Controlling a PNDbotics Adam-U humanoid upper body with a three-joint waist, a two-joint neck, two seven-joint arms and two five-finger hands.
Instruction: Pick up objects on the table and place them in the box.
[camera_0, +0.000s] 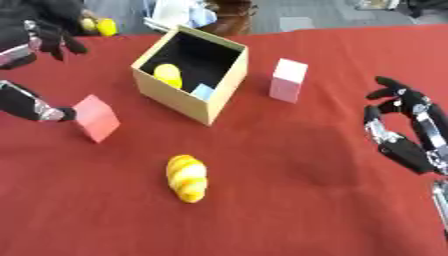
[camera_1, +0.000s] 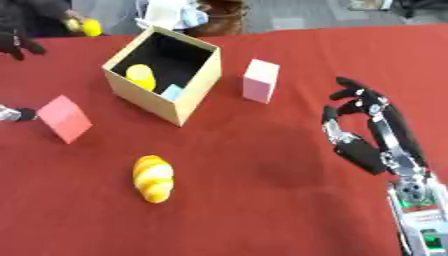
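An open tan box (camera_0: 171, 92) with a dark inside stands at the back centre of the table. A yellow object (camera_0: 168, 75) and a small light blue piece (camera_0: 202, 91) lie in it. A red cube (camera_0: 94, 118) sits tilted left of the box, and one fingertip of my left hand (camera_0: 35, 107) points toward its left face without touching it. The other fingers are spread higher up at the left edge, and the hand is open. A pale pink block (camera_0: 289, 80) stands right of the box. A yellow striped bread-like object (camera_0: 186, 177) lies in front. My right hand (camera_1: 372, 130) hovers open at the right, holding nothing.
The table wears a red cloth (camera_0: 289, 200). Beyond its far left edge a small yellow thing (camera_0: 105, 26) shows next to a dark shape. Grey floor and clutter lie past the far edge.
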